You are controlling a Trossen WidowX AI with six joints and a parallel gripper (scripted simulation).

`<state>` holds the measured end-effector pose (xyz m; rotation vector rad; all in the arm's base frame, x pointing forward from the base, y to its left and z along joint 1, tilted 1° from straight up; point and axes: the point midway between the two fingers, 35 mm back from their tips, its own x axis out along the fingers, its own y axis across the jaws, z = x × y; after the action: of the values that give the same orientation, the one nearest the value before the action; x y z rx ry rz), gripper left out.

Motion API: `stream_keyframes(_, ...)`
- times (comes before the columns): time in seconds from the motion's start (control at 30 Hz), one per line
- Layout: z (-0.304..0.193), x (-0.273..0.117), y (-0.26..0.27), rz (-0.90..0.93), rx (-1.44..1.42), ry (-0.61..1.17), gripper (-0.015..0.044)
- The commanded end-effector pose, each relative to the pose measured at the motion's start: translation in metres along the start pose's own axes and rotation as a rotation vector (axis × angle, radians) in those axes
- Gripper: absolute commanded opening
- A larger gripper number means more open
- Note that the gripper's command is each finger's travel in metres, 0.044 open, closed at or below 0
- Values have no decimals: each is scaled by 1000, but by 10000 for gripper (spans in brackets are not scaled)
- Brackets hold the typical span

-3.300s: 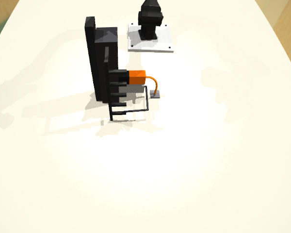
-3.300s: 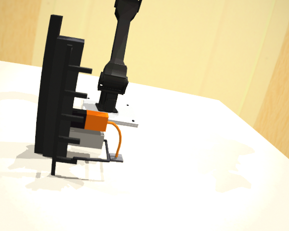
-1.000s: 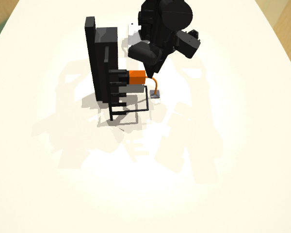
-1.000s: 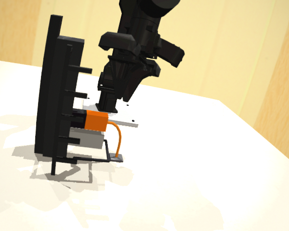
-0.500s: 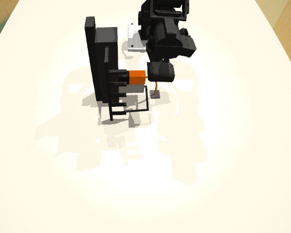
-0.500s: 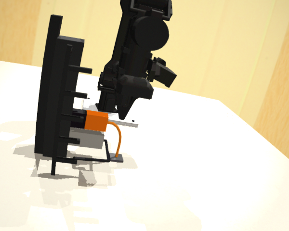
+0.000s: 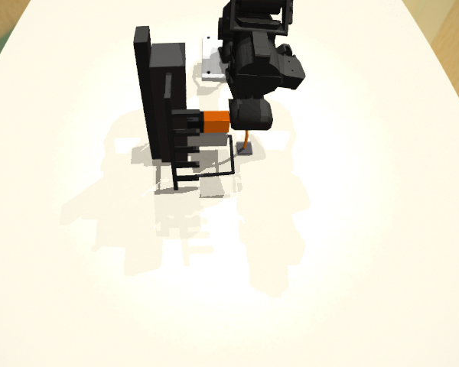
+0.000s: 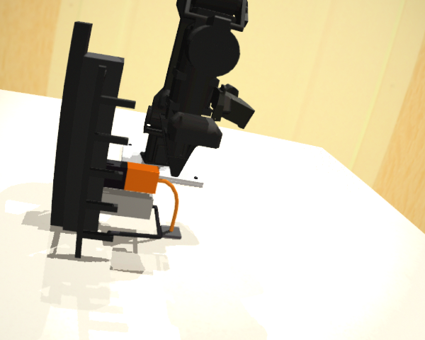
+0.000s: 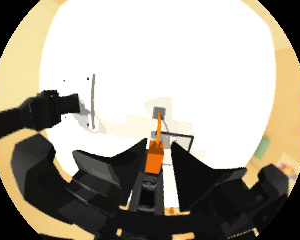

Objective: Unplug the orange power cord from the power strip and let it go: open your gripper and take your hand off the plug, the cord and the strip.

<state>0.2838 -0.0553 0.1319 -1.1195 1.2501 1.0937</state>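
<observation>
Black parallel-jaw gripper point(image 8: 176, 171), part-open and empty, hovers just above the boxy orange plug point(image 8: 141, 177) seated in the upright black power strip point(image 8: 82, 146); closing w/ off-centre fingers could slip.

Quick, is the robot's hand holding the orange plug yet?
Gripper: partly open, holding nothing; its fingers straddle the orange plug, not gripping it.

A bare test bench in what may be a home room, as far as the narrow background shows: a plain white counter point(image 8: 315, 237) holds a black upright power strip point(image 8: 84, 146), with pale yellow and wood-toned walls point(image 8: 315, 73) behind the strip.
</observation>
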Motion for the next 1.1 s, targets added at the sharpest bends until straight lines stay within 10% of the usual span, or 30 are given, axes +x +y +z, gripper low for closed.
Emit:
stream_keyframes(0.0, -7, 1, 0, 4, -3, -3, 160)
stream_keyframes(1.07, -33, 13, 1, 4, -3, 0, 160)
